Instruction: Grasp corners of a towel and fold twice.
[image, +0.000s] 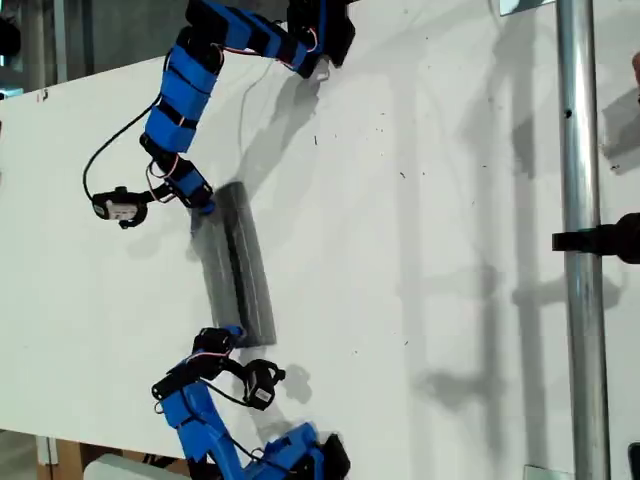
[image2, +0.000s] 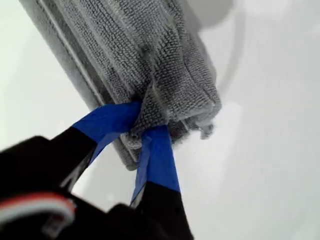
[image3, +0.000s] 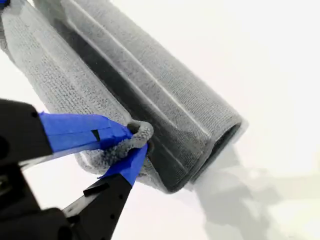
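Towel (image: 238, 265): grey, striped, folded into a long narrow strip on the white worktop (image: 420, 250), towards the exterior view's left, running between the two tools. My first tool (image2: 141, 131): blue-taped tips closed on bunched cloth at one short end of the strip, layered edges showing beside the pinch. My second tool (image3: 134, 141): tips clamped on a small fold of cloth at a corner (image3: 127, 145), with the strip's rolled fold lying just beside it. Arms: both blue, bent at the elbow, each reaching in to one end of the strip; which arm is which cannot be told.
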